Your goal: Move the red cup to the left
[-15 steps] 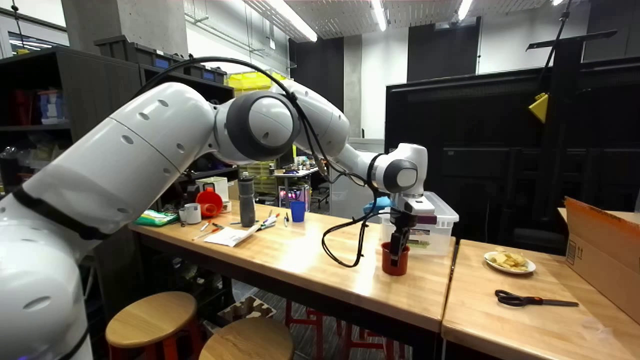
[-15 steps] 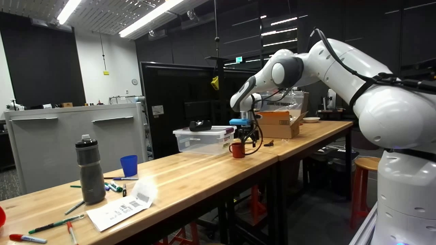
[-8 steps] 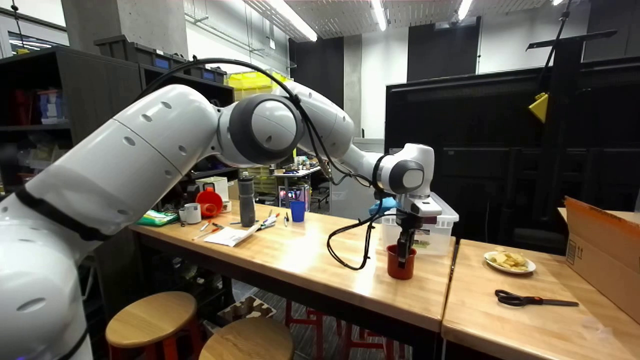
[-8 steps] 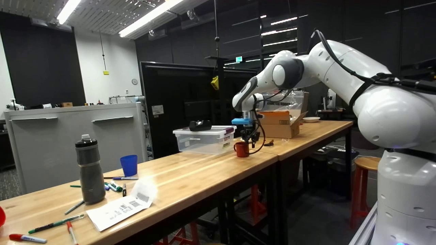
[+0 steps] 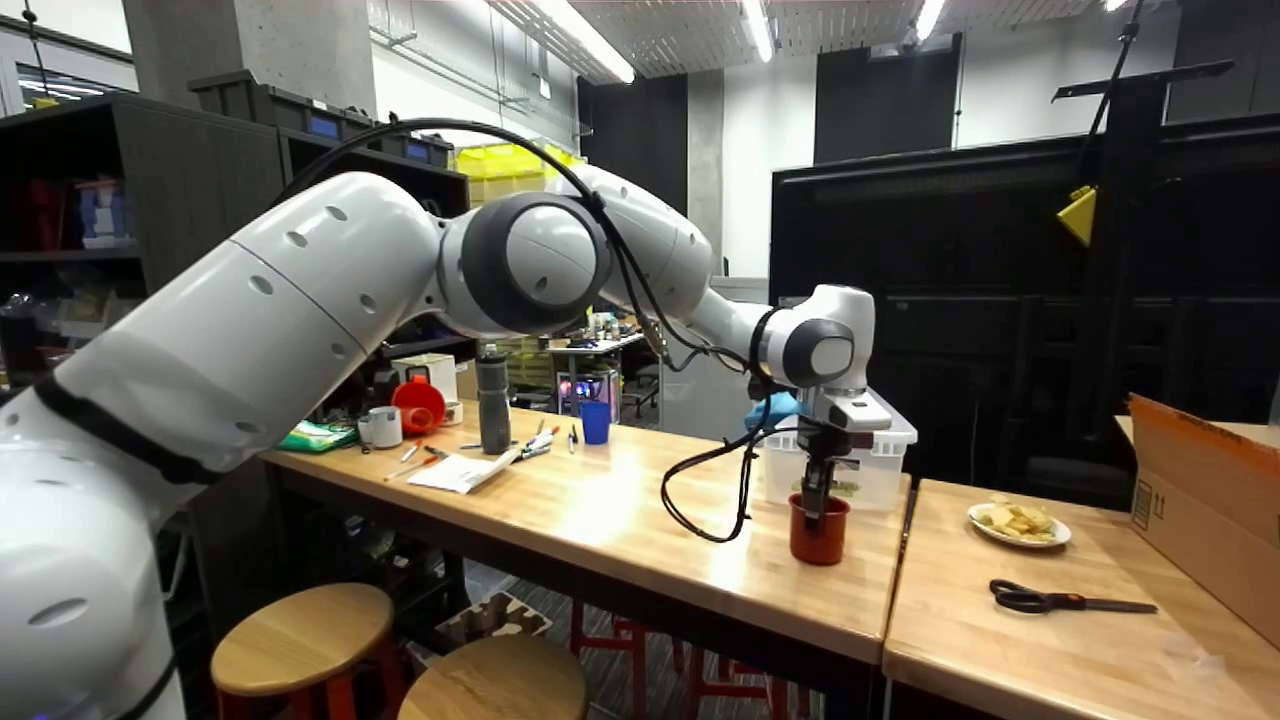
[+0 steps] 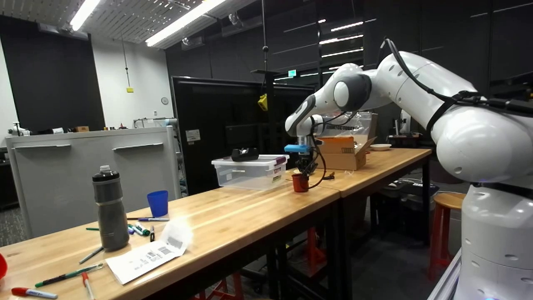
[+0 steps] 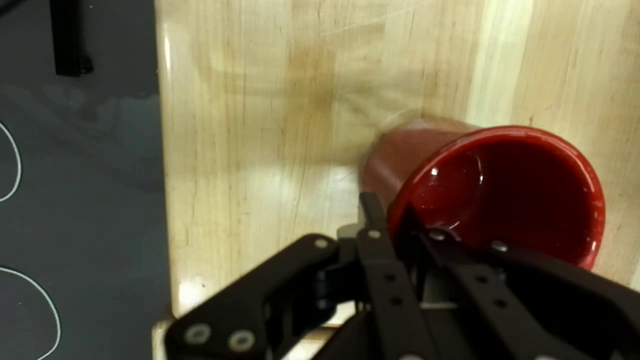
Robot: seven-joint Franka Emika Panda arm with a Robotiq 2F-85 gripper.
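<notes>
The red cup is upright at one end of the wooden surface, near the seam with a second surface. In the wrist view a long edge runs well apart from it, with a strip of wood between. Room is tighter towards the clear storage box, which stands near the cup in both exterior views. In an exterior view a long free run leads along the surface to the blue cup, well apart, with the grey bottle and the paper past it. Across the seam lie the scissors and a plate of chips, both well apart from the red cup.

The jaws point down and straddle one side of the cup's rim. The wrist view shows one finger at the outside and the other inside the mouth, with the cup wall between them. The gap is narrow, and they look pinched on that wall, holding the cup by it. Whether the base touches the surface or hangs just above it, I cannot tell.
</notes>
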